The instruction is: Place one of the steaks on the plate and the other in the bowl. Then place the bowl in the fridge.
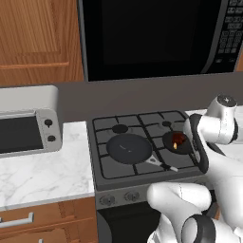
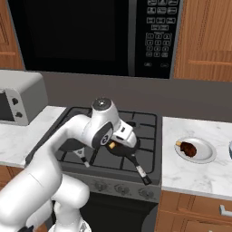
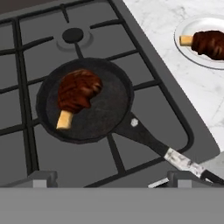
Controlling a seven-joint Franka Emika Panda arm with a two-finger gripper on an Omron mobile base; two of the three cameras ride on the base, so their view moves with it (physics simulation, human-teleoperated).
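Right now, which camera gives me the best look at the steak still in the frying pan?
The hand view: the steak lies unobstructed in the frying pan. The left base view shows it small, beside the arm; in the right base view the arm hides it.

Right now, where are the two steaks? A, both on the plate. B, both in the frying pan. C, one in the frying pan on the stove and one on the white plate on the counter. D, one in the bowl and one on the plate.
C: one steak lies in the black frying pan on the stove, the other steak rests on the plate on the marble counter.
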